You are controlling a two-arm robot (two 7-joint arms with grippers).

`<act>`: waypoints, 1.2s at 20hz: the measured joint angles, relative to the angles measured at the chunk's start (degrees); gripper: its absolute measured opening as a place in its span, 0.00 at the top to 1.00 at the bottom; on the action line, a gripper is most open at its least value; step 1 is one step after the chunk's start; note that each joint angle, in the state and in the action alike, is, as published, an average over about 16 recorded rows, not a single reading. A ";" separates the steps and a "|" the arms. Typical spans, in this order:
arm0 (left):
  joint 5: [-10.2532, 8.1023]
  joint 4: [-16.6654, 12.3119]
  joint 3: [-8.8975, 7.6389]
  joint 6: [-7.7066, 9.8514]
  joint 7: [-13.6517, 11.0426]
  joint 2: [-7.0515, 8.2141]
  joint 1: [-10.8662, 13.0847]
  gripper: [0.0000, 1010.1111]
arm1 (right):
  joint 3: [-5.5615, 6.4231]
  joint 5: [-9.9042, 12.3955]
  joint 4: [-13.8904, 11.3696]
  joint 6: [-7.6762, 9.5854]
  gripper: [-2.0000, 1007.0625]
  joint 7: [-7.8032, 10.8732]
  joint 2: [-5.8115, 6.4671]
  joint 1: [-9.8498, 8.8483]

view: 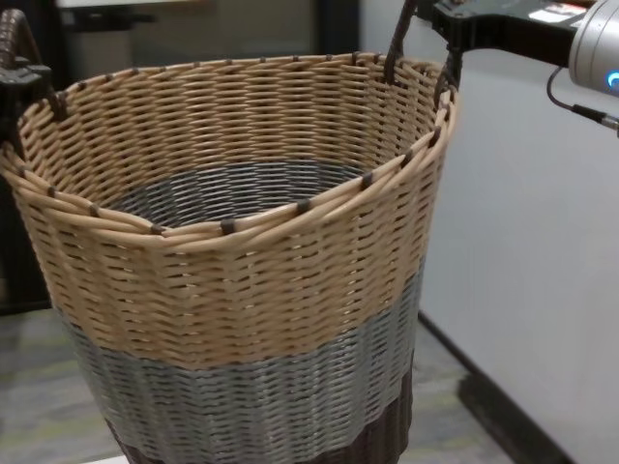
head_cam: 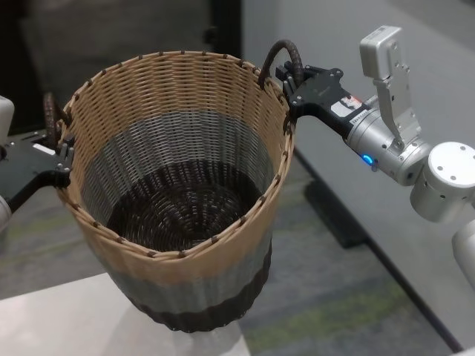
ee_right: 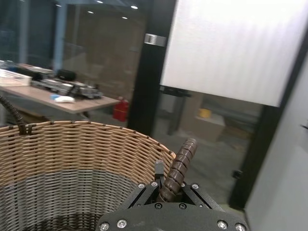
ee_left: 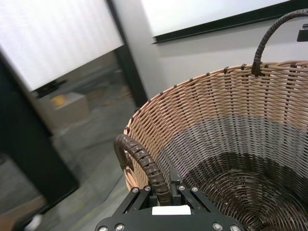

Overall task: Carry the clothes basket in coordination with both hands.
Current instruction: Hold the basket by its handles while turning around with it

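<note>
The clothes basket [head_cam: 185, 282] is large, round and wicker, with a tan upper band, a grey middle band and a dark base. It stands slightly tilted between my two grippers on the corner of a white table [head_cam: 59, 319]. My left gripper [head_cam: 63, 159] is shut on the basket's left loop handle [ee_left: 142, 161], at the rim. My right gripper [head_cam: 293, 85] is shut on the right loop handle [ee_right: 180, 163], with a blue light on its wrist. The basket [view: 242, 290] fills the chest view and is empty inside.
A light grey wall panel [head_cam: 415, 222] runs along the right, with a dark foot [head_cam: 334, 215] on the carpeted floor. A black pillar [ee_right: 149, 72] and a distant desk with equipment [ee_right: 57, 91] stand behind the basket.
</note>
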 joint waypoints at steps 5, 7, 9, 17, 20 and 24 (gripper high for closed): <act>0.00 0.00 0.00 0.00 0.00 0.00 0.00 0.84 | 0.00 0.00 0.00 0.00 0.92 0.00 0.00 0.00; 0.00 0.00 0.00 0.00 0.00 0.00 0.00 0.84 | 0.00 0.00 0.00 0.00 0.92 0.00 0.00 0.00; 0.00 0.00 0.00 0.00 0.00 0.00 0.00 0.84 | 0.00 0.00 0.00 0.00 0.92 0.00 0.00 0.00; 0.00 0.00 0.00 0.00 0.00 0.00 0.00 0.84 | 0.00 0.00 0.00 0.00 0.92 0.00 0.00 0.00; 0.00 0.00 0.00 0.00 0.00 0.00 0.01 0.84 | 0.00 0.00 0.00 0.00 0.92 0.00 0.00 0.00; 0.00 0.00 0.00 0.00 0.00 0.00 0.01 0.84 | 0.00 0.00 0.00 0.00 0.92 0.00 0.00 0.00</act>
